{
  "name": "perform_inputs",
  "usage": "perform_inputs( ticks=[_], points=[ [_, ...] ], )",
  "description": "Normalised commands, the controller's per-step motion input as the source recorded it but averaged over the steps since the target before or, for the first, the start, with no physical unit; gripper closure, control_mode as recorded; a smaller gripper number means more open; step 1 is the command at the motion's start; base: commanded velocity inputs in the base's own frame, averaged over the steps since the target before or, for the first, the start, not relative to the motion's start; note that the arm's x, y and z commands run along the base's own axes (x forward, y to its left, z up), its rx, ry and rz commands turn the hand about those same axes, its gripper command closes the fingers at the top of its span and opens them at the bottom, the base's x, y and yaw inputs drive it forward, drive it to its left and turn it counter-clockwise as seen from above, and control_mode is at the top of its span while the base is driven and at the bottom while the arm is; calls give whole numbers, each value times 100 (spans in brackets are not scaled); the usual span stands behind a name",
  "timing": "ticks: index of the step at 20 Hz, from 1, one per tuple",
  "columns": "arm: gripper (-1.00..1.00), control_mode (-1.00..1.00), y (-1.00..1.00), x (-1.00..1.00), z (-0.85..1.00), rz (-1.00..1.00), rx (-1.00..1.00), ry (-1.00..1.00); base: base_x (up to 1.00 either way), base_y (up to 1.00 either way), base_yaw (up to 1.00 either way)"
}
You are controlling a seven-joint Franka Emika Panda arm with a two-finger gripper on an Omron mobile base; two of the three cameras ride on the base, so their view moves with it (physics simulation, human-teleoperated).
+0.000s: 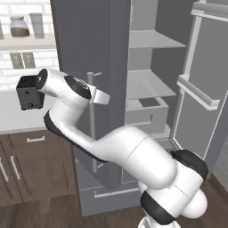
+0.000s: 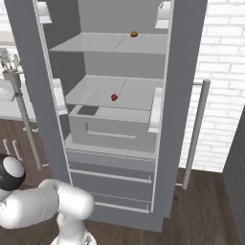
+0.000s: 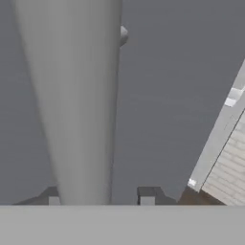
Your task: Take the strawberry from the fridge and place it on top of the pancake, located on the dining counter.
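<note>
The grey fridge (image 2: 186, 72) stands with its right door (image 1: 200, 89) swung wide open. On its middle shelf lies the tiny red strawberry (image 2: 114, 97), well away from my hand. My gripper (image 1: 92, 91) is at the long silver bar handle (image 1: 91, 129) of the left door. In the hand view that handle (image 3: 79, 105) runs up between my gripper's (image 3: 100, 197) two fingertips. It sits close to the left fingertip (image 3: 53, 198), with a gap to the right one, so the jaws are open around it. The pancake and the dining counter are out of view.
A small brown lump (image 2: 134, 34) lies on the upper shelf. A pale drawer (image 2: 112, 127) sits below the strawberry's shelf. Left of the fridge are a black toaster (image 1: 30, 92) on a white counter, brown cabinets (image 1: 31, 164) and jars (image 1: 20, 26) on a wall shelf.
</note>
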Motion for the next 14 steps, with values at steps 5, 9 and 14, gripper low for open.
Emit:
perform_inputs(
  ticks=[5,9,14],
  points=[
    [-100,-100,52,0,-9,-5,-8,-3,0,0,0],
    [-100,-100,32,0,-20,0,-4,-19,0,0,0],
    [-100,-100,21,-6,-15,-1,-1,-9,0,0,0]
  ],
)
